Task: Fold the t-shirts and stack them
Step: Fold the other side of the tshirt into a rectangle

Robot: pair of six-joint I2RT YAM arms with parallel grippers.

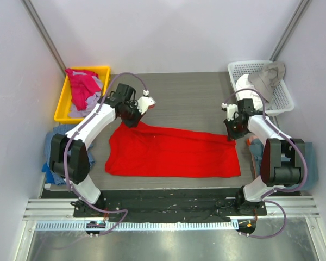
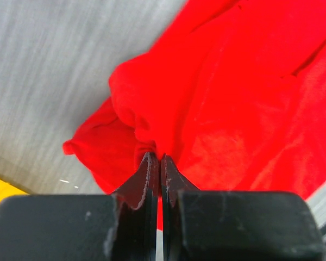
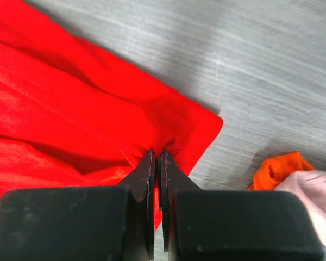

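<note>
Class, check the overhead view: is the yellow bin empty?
No, the yellow bin holds crumpled magenta-pink cloth heaped up past its rim.

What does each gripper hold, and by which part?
Both hold the red t-shirt: the left gripper pinches its far left corner, the right gripper its far right corner.

walls (image 1: 168, 32): plain white | table (image 1: 190, 98): grey woodgrain | front rail (image 1: 49, 208): bare aluminium

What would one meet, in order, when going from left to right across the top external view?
yellow bin → left gripper → red t-shirt → right gripper → white basket
</note>
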